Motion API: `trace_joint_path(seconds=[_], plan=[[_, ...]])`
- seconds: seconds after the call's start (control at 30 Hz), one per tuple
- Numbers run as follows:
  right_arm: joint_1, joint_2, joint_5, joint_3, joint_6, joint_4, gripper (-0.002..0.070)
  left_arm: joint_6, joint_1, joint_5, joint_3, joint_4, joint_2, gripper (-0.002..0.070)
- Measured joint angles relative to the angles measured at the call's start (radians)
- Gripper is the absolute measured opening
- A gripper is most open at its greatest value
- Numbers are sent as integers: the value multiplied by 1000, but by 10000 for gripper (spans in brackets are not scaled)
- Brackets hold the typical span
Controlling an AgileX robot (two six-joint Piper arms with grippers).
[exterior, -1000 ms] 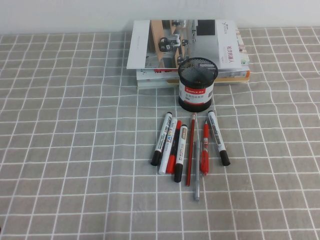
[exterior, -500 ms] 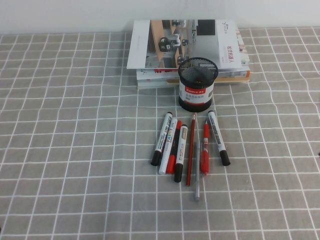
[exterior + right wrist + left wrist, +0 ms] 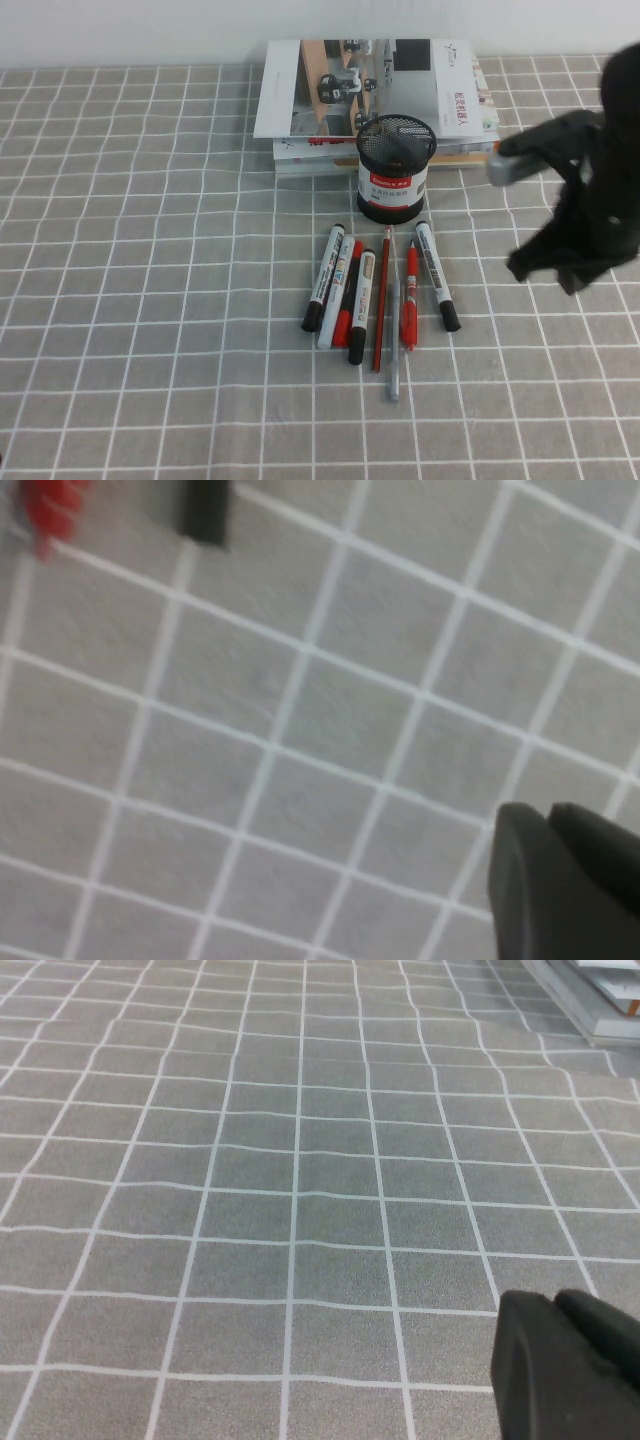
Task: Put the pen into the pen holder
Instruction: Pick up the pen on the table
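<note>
I see the right gripper (image 3: 545, 262) above the cloth (image 3: 150, 300), right of the pen row, holding nothing; fingers look pressed together. The pen (image 3: 436, 261), rightmost marker, lies flat near the gripper's left, apart from it, just in front of the holder (image 3: 396, 168). Left gripper (image 3: 565, 1365) over bare cloth, fingers together.
</note>
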Motion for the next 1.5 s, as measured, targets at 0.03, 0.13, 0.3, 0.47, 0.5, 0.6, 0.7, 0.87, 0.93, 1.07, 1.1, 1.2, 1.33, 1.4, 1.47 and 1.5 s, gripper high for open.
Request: trace_joint_path(seconds=[0.03, 0.13, 0.3, 0.47, 0.5, 0.6, 0.7, 0.87, 0.93, 1.07, 1.1, 1.2, 1.33, 1.4, 1.47, 1.5], plan=[[0, 21, 2, -26, -12, 16, -12, 0, 0, 0, 0, 0, 0, -3], [1, 108, 2, -132, -23, 51, -12, 0, 0, 0, 0, 0, 0, -3], [1, 241, 2, -297, -28, 77, 72, 0, 0, 0, 0, 0, 0, -3], [1, 355, 2, -431, -28, 85, 251, 0, 0, 0, 0, 0, 0, -3], [1, 379, 2, -450, -28, 90, 269, 0, 0, 0, 0, 0, 0, -3], [1, 439, 2, -480, -28, 114, 286, 0, 0, 0, 0, 0, 0, -3], [1, 489, 2, -488, -28, 135, 286, 0, 0, 0, 0, 0, 0, -3], [1, 548, 2, -488, -28, 156, 286, 0, 0, 0, 0, 0, 0, -3], [1, 554, 2, -496, -28, 164, 286, 0, 0, 0, 0, 0, 0, -3], [1, 560, 2, -499, -28, 178, 286, 0, 0, 0, 0, 0, 0, -3], [1, 562, 2, -500, -28, 183, 286, 0, 0, 0, 0, 0, 0, -3], [1, 567, 0, -501, -28, 210, 286, 0, 0, 0, 0, 0, 0, -3], [2, 589, 2, -501, -28, 229, 286, 0, 0, 0, 0, 0, 0, -3], [2, 589, 2, -501, -28, 229, 281, 0, 0, 0, 0, 0, 0, -3], [3, 589, 2, -501, -28, 223, 265, 0, 0, 0, 0, 0, 0, -3], [5, 589, 2, -501, -28, 216, 247, 0, 0, 0, 0, 0, 0, -3]])
